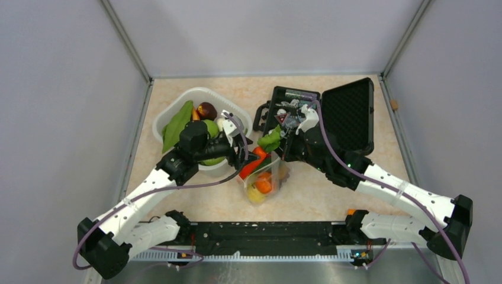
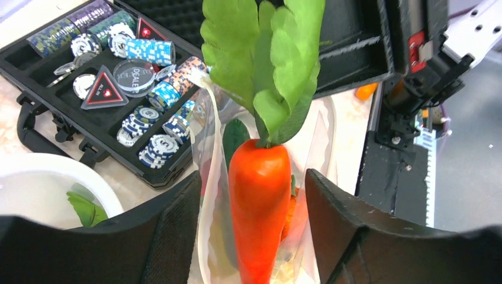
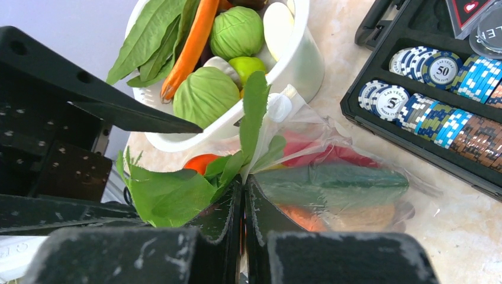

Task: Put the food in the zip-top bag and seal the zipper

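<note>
Left claw point(image 2: 251, 177) hanging open, one finger on each side of carrot point(image 2: 259, 201), not touching it. Carrot standing tip down in mouth of zip-top bag point(image 3: 367, 145), green leaves point(image 2: 266, 65) sticking out on top. Right claw point(image 3: 244, 189) squeezing shut on bag's edge, holding mouth up. Bag hanging from right claw between white basket point(image 3: 299, 65) and black case point(image 3: 408, 142). Cucumber point(image 3: 355, 177), red pepper point(image 3: 331, 155) and lemon point(image 1: 256, 195) sitting inside bag. More food lying in basket. Chips point(image 3: 441, 68) sitting in case. Bag mouth gaping open.
</note>
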`<action>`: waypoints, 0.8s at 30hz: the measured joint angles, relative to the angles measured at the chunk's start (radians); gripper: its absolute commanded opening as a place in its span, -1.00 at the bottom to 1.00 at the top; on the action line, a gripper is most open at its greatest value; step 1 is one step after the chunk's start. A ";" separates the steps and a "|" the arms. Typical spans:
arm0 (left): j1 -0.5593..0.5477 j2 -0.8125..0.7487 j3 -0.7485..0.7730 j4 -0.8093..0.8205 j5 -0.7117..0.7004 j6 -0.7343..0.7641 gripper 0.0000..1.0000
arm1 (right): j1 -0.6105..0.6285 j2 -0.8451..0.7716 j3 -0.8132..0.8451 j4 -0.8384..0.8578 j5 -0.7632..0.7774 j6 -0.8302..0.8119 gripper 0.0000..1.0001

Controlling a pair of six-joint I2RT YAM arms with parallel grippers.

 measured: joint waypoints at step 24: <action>0.000 0.101 0.119 -0.332 0.093 -0.090 0.28 | 0.000 0.004 0.000 0.001 -0.008 0.000 -1.00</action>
